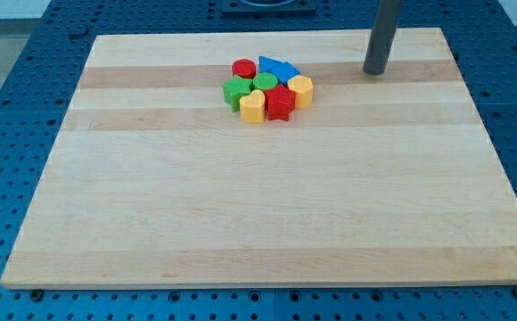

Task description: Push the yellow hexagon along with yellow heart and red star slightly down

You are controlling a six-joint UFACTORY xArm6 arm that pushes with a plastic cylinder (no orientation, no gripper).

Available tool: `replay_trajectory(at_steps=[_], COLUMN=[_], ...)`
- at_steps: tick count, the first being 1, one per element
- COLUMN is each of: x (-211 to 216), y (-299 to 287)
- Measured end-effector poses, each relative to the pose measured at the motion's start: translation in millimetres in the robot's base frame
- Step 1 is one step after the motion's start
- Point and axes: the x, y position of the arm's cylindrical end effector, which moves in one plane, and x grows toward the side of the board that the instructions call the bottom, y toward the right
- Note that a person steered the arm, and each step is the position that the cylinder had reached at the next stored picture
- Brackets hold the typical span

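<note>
The blocks lie in one tight cluster at the upper middle of the wooden board (267, 205). The yellow hexagon (300, 91) is at the cluster's right edge. The red star (280, 103) touches it on its lower left. The yellow heart (252, 107) sits left of the star at the cluster's bottom. My tip (375, 72) rests on the board to the upper right of the cluster, well apart from the yellow hexagon.
In the same cluster, a red cylinder (244, 69) is at the top left, a blue triangle (277, 68) at the top right, a green block (237, 91) at the left and a green cylinder (265, 83) in the middle. The board's top edge runs just above my rod's tip.
</note>
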Motion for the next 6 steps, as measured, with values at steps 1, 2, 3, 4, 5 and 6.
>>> replay_trajectory(at_steps=[1,2,3,4,5,6], x=[0,0,0,2,16,38], y=[-12,-12,-24,-41,-43,-48])
